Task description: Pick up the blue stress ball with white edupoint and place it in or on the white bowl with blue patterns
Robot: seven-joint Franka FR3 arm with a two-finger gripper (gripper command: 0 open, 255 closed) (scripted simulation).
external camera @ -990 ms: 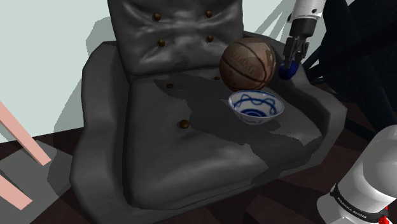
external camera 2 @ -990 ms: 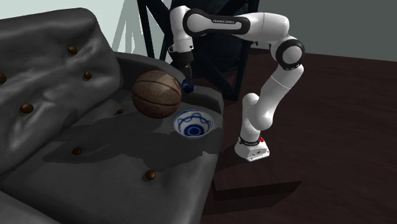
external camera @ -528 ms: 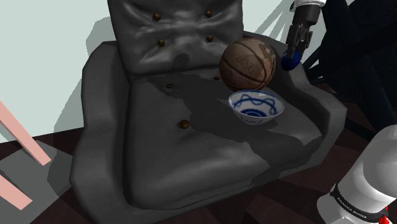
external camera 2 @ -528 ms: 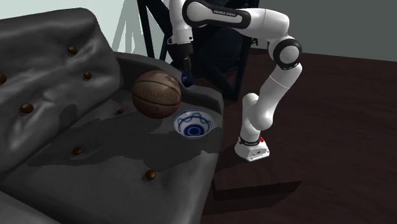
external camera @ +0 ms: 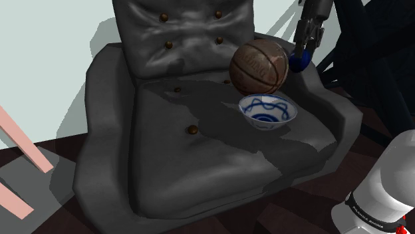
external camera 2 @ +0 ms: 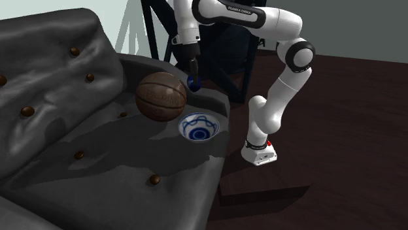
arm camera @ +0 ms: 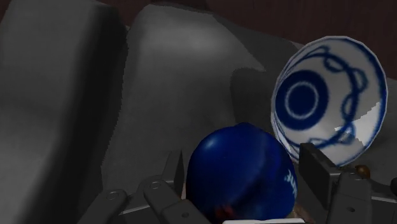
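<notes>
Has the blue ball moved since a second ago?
Yes. The blue ball, clasped in the claw, has risen against the basketball beside it.

a dark grey padded armchair (external camera: pixel 186 166) with brown buttons (external camera: pixel 193 129) stands on a dark floor (external camera 2: pixel 340 150). on its seat, toward 2 o'clock from the middle in the shoulder view, a white bowl (external camera: pixel 267 111) with blue patterns sits upright. a brown basketball (external camera: pixel 259 66) is at the bowl's 11 o'clock, just beside it.

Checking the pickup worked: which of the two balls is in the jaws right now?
The small dark blue ball, clasped between the jaws above the armchair. The bigger brown basketball sits on it, not gripped.
</notes>
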